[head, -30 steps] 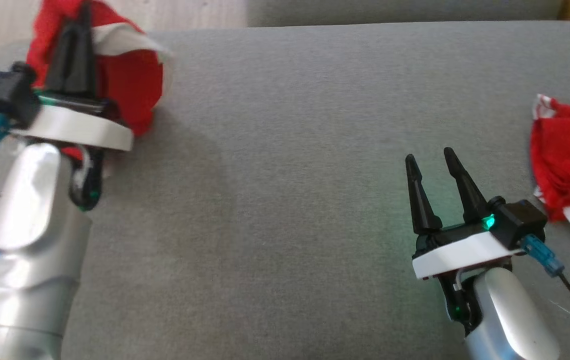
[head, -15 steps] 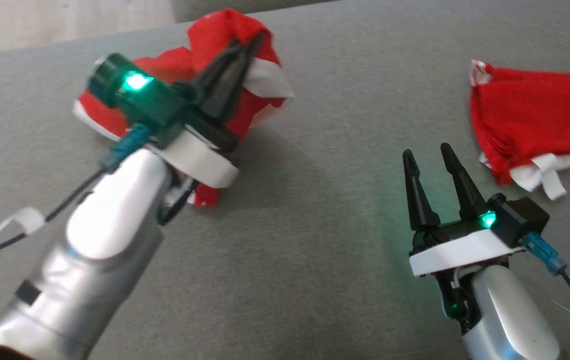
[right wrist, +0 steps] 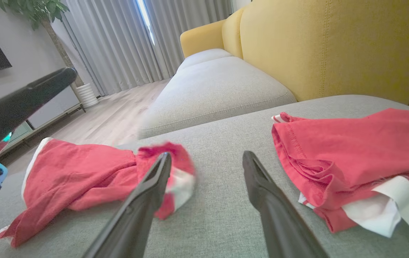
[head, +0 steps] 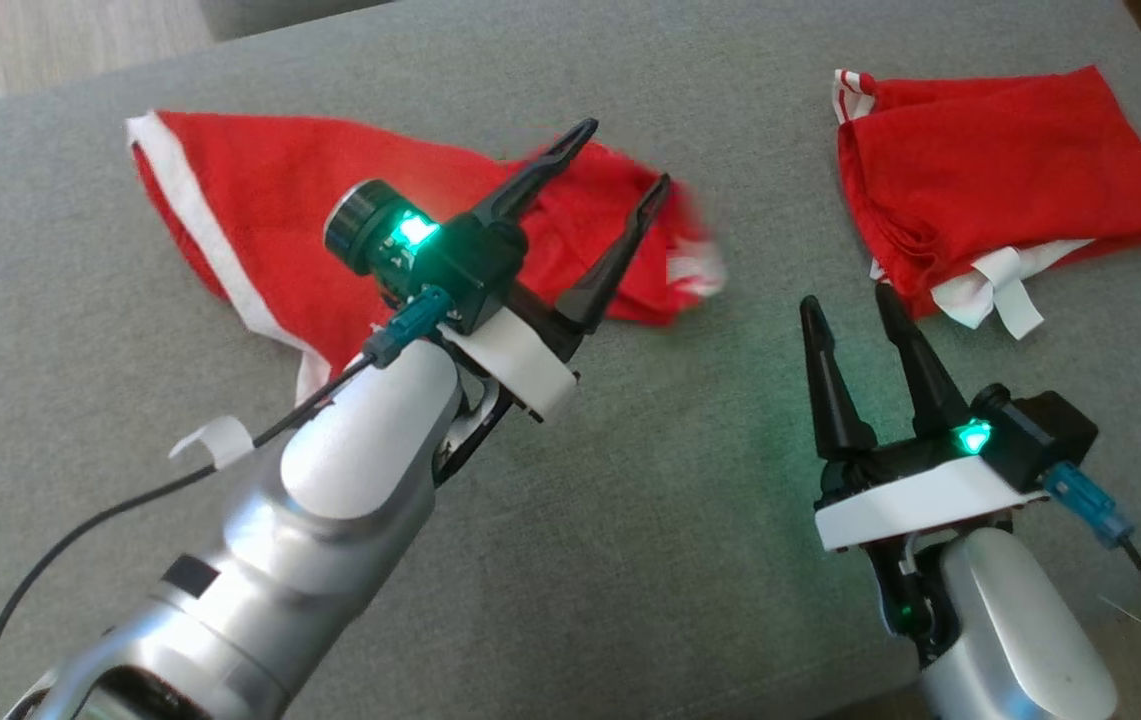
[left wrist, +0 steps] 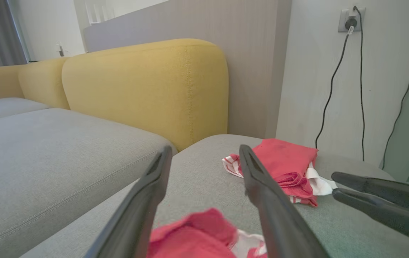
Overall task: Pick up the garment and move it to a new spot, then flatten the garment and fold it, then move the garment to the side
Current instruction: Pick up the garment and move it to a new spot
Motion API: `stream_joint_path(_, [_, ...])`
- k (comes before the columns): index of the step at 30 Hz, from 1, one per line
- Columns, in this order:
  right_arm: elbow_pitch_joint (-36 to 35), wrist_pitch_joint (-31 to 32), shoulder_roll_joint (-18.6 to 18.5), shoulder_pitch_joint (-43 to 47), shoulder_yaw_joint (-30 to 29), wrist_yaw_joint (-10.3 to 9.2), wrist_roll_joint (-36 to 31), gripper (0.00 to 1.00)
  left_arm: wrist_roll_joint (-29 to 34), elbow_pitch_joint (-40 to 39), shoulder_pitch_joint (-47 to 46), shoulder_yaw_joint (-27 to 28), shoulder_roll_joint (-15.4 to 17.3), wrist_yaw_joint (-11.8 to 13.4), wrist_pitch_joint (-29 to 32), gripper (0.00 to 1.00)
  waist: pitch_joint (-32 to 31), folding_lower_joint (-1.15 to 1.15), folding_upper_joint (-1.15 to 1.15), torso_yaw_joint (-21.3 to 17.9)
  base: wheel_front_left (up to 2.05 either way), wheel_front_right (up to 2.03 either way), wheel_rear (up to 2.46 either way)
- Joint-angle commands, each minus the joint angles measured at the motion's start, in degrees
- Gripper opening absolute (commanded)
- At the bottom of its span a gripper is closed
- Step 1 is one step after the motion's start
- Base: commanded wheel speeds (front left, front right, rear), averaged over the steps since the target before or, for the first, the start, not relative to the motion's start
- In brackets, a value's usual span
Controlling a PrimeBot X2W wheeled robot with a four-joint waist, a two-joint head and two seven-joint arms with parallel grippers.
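The garment (head: 260,210) is red with white trim and lies loosely spread on the grey cushion (head: 630,500), its right end bunched. My left gripper (head: 627,153) hovers just over that bunched end, open, with nothing between its fingers. The left wrist view shows the open left gripper (left wrist: 205,148) with red cloth (left wrist: 197,233) below it. My right gripper (head: 847,297) stands open and empty at the lower right, apart from the garment. In the right wrist view, the garment (right wrist: 79,175) lies left of the open right gripper (right wrist: 207,155).
A second red garment (head: 990,180) with white straps lies folded at the cushion's back right, just beyond my right gripper. A yellow sofa back (left wrist: 147,89) rises behind the cushion. Wood floor (head: 30,40) shows at the far left, and cables (left wrist: 333,89) hang on the wall.
My left gripper has opened and let go of the garment, which now lies spread on the cushion. The head camera has shifted. My right gripper stays open and has moved closer to the folded red garment.
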Motion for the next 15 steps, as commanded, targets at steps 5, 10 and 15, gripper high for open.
stream_joint_path(5, [-1.6,-0.6,-0.1,-1.3,0.3,-0.05,-0.5,1.00,-0.5,-0.7,-1.1,3.4,1.1,0.7,-1.4,1.00,-1.5,0.00,0.00,2.3,0.00,0.00,0.00])
stream_joint_path(10, [-2.3,-0.6,-0.1,-0.9,-1.1,-0.05,-1.7,1.00,-0.8,-5.3,2.5,8.9,3.7,2.6,-1.5,1.00,-3.5,0.00,0.00,5.7,0.00,0.00,0.00])
stream_joint_path(15, [-2.7,-0.6,-0.1,0.0,-3.0,-0.05,-3.4,1.00,-0.5,-11.2,9.5,15.8,6.7,4.4,-1.6,1.00,-5.9,0.00,0.00,9.5,0.00,0.00,0.00])
